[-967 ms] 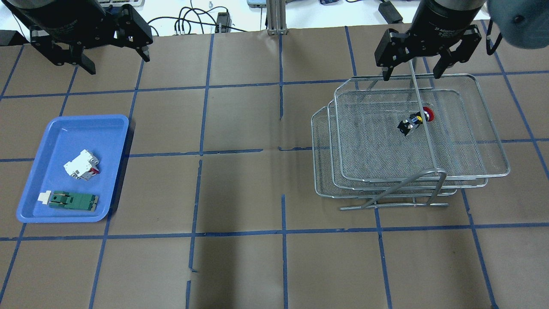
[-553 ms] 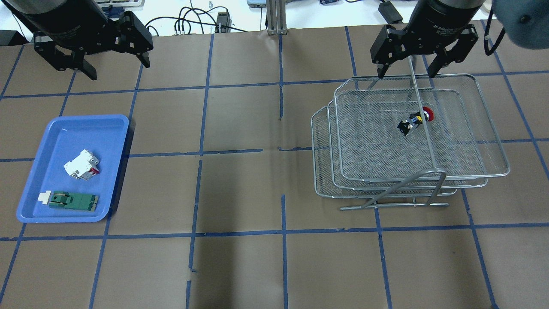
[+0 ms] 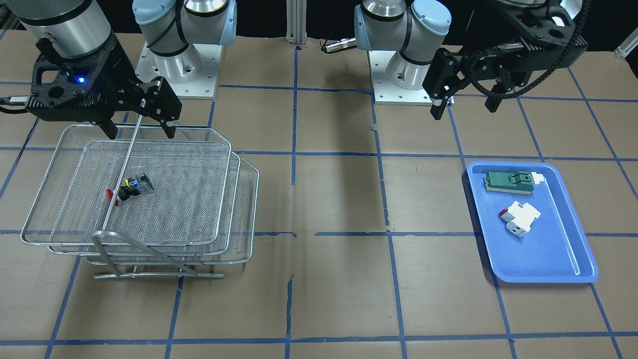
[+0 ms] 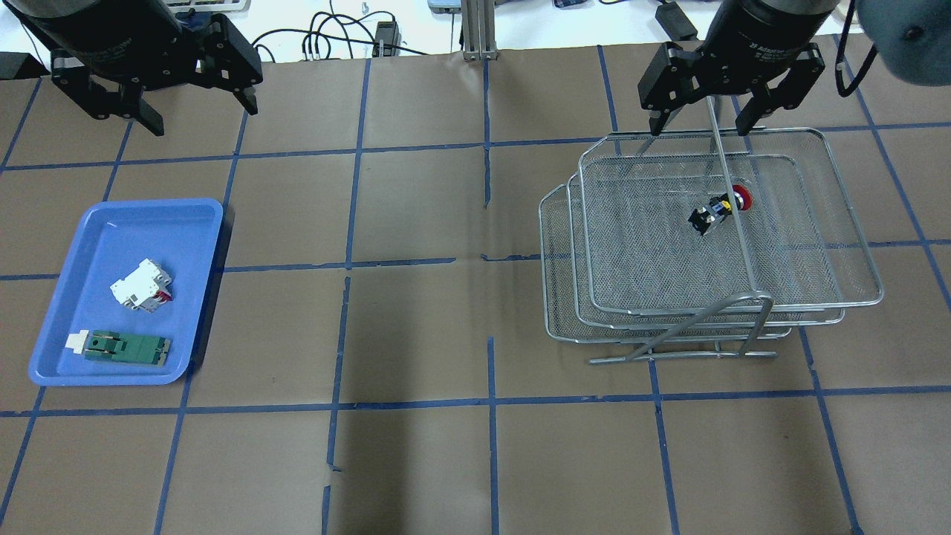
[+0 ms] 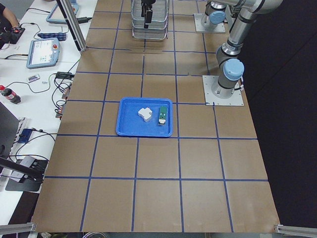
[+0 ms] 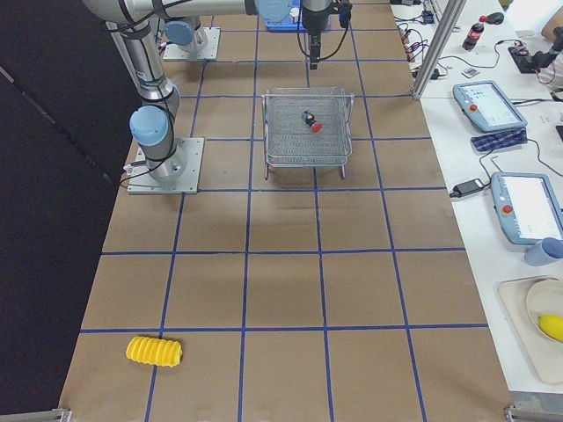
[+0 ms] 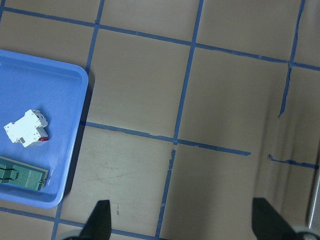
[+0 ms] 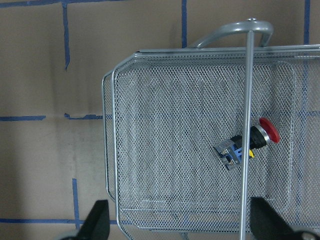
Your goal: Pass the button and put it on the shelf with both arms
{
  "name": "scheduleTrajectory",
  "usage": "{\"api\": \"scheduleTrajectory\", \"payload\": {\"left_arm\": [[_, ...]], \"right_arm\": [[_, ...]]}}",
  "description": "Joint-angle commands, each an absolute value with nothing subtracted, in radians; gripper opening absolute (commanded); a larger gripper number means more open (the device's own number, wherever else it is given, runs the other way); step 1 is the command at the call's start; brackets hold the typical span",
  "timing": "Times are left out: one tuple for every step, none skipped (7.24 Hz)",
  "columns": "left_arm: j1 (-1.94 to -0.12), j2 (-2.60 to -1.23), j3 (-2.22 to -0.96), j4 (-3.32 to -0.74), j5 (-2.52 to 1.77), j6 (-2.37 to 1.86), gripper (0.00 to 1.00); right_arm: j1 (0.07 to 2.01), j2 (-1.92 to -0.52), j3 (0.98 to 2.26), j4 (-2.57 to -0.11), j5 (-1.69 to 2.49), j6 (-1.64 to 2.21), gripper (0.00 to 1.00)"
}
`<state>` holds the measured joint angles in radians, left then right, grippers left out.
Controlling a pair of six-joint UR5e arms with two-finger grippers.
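The button [image 4: 717,209], black with a red cap, lies on its side on the top tier of the wire-mesh shelf [image 4: 646,245]. It also shows in the front view [image 3: 130,188] and the right wrist view [image 8: 247,144]. My right gripper [image 4: 698,122] is open and empty, above the shelf's [image 3: 189,199] back edge, apart from the button. My left gripper [image 4: 204,111] is open and empty, high over the table's far left, behind the blue tray. In the front view the right gripper [image 3: 142,132] is at left and the left gripper [image 3: 464,107] at right.
A blue plastic tray [image 4: 148,230] at the left holds a white block with a red tab [image 4: 141,284] and a green flat part [image 4: 126,347]. A chrome tube of the shelf frame [image 4: 732,200] runs over the button. A yellow ribbed object [image 6: 154,350] lies far off.
My right gripper has barely moved, still open. The left gripper has stayed where it was. The button has not moved.
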<state>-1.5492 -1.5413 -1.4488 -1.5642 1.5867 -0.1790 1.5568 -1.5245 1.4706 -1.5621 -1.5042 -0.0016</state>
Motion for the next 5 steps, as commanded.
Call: {"api": "scheduleTrajectory", "payload": {"left_arm": [[-1.554, -1.542, -1.457, -1.577, 1.588, -0.173, 1.00], [-1.558, -1.537, -1.463, -1.568, 1.586, -0.193, 1.00], [-1.562, -1.537, -1.460, -1.546, 1.591, -0.186, 1.00], [-1.562, -1.539, -1.477, -1.525, 1.589, -0.173, 1.00], [-1.562, -1.531, -1.482, -1.523, 1.591, -0.175, 1.00]], "right_arm": [[1.559, -1.525, 1.471, -1.563, -1.506, -0.002, 1.00], [1.559, -1.525, 1.471, -1.565, -1.506, -0.002, 1.00], [1.559, -1.525, 1.471, -1.565, -1.508, -0.002, 1.00], [1.560, -1.523, 1.471, -1.565, -1.506, 0.000, 1.00], [1.562, -1.525, 1.471, -1.566, -1.505, 0.002, 1.00]]}}
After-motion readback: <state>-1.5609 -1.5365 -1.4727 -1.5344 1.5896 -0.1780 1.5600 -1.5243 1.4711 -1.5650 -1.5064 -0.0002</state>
